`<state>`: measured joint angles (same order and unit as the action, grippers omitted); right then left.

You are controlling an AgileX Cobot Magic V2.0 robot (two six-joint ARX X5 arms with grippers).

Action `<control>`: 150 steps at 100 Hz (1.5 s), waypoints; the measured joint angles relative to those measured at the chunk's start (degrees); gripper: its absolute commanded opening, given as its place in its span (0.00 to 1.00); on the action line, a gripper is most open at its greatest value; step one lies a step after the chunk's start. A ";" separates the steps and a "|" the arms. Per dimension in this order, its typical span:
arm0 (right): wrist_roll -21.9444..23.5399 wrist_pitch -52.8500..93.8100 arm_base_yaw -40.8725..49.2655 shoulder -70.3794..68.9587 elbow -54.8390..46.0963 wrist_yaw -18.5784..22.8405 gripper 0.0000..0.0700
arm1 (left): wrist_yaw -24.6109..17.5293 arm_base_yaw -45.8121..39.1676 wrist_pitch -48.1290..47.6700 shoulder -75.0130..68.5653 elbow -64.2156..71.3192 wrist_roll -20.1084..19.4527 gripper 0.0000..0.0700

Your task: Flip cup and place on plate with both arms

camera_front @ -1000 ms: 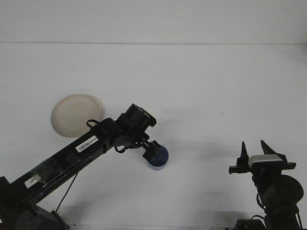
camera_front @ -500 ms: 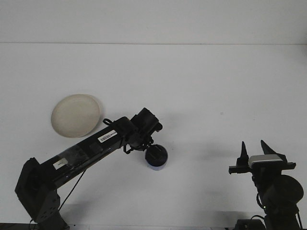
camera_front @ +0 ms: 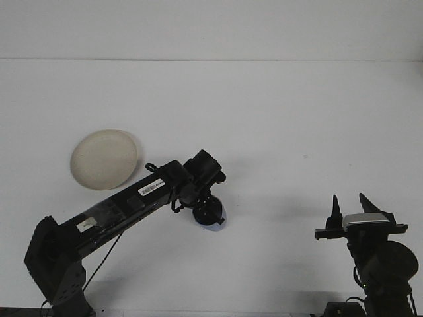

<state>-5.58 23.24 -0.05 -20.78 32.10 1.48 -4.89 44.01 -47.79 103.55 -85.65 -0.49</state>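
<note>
We see left gripper [camera_front: 210,214] clamped on blue cup [camera_front: 215,225], right of plate [camera_front: 104,159], well apart. Right gripper [camera_front: 348,206] spread, idle. Risk we judge: cup slipping mid-flip, shallow grip.

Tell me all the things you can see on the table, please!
plate: one, cream, on the left side of the table, nothing on it.
cup: one, blue, near the middle of the table, mostly hidden under the left hand.
table: one, white, fills the view.
left arm: one, black, reaches from the lower left toward the middle.
left hand: one, black, down on the cup.
right hand: one, black with a grey top, lower right, fingers apart, holding nothing.
</note>
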 measured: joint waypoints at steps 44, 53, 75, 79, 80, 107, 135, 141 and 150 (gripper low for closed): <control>0.00 0.00 0.00 0.02 0.00 0.00 0.55 | 6.86 -16.04 -11.87 -0.81 -15.32 -1.40 0.01; 0.00 0.00 0.00 0.02 0.00 0.00 0.55 | 8.41 -22.51 -13.84 -1.60 -15.50 -1.55 0.01; 0.00 0.00 0.00 0.02 0.00 0.00 0.55 | 11.13 -36.24 -14.03 -1.62 -15.43 -1.57 0.01; 0.00 0.00 0.00 0.02 0.00 0.00 0.55 | 11.13 -38.05 -13.51 -1.62 -15.43 -1.57 0.01; 0.00 0.00 0.00 0.02 0.00 0.00 0.55 | 11.13 -38.47 -13.31 -1.62 -15.43 -1.57 0.01; 0.00 0.00 0.00 0.02 0.00 0.02 0.55 | 11.13 -45.79 -11.63 -0.46 -15.43 -1.57 0.01; 0.00 0.00 0.00 0.02 0.00 0.00 0.55 | 11.10 -47.63 -11.15 5.90 -15.43 -1.60 0.01; 0.00 0.00 0.00 0.00 0.00 0.00 0.55 | 11.10 -47.65 -11.13 6.84 -15.45 -1.60 0.01; 0.00 0.00 0.00 0.02 0.00 0.00 0.55 | 11.10 -47.65 -10.82 7.54 -15.45 -1.60 0.01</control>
<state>-5.58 23.24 -0.05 -20.75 32.10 1.48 6.22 -3.64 -58.61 111.09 -101.10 -2.09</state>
